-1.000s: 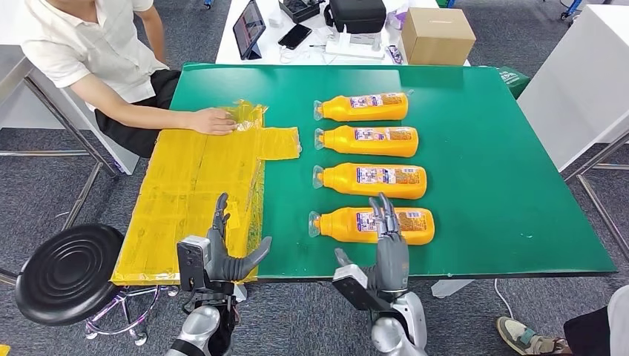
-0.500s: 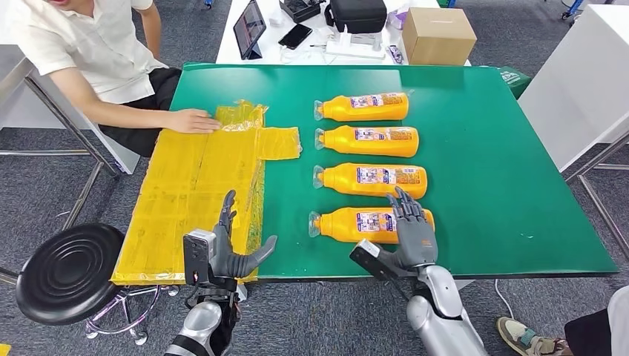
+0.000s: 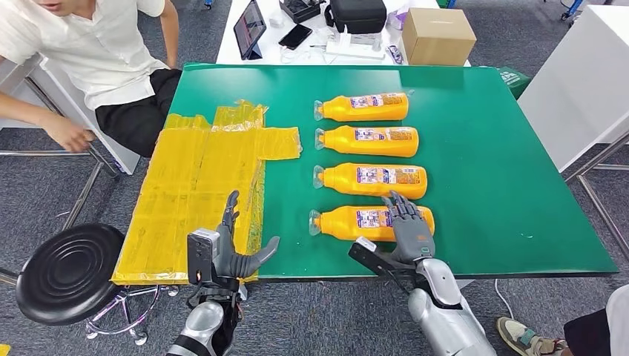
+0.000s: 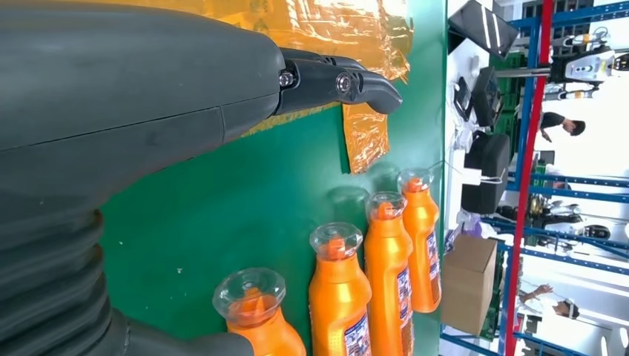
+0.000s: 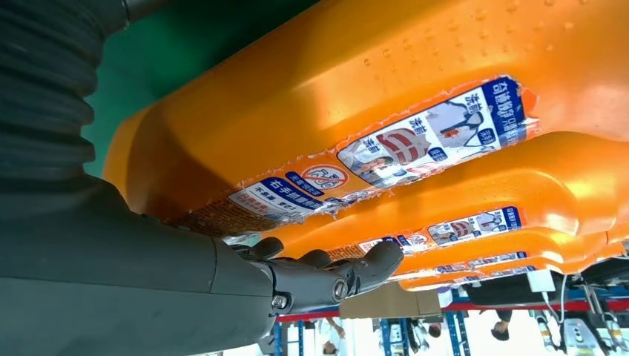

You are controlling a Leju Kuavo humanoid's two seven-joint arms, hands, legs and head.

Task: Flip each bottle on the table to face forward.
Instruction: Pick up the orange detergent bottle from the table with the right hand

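Note:
Several orange bottles lie side by side on the green table (image 3: 482, 163), caps to the left and labels up. The nearest bottle (image 3: 348, 223) (image 5: 356, 89) has my right hand (image 3: 410, 228) lying over its base end, with the fingers (image 5: 326, 278) spread and touching it, not closed around it. Behind it lie a second bottle (image 3: 371, 180), a third bottle (image 3: 367, 140) and the farthest bottle (image 3: 363, 107). My left hand (image 3: 234, 248) hovers open at the table's front edge, left of the bottles, holding nothing. In the left wrist view its fingers (image 4: 334, 81) reach over the yellow sheet toward the table's far edge.
A crinkled yellow plastic sheet (image 3: 196, 193) covers the table's left part. A person (image 3: 96, 52) sits at the far left corner, hand off the table. A black stool (image 3: 67, 271) stands front left. A cardboard box (image 3: 438, 33) and electronics sit on the white table behind.
My right hand moved right and down onto the nearest bottle's base end. The person's hand left the yellow sheet and withdrew off the table. My left hand barely shifted.

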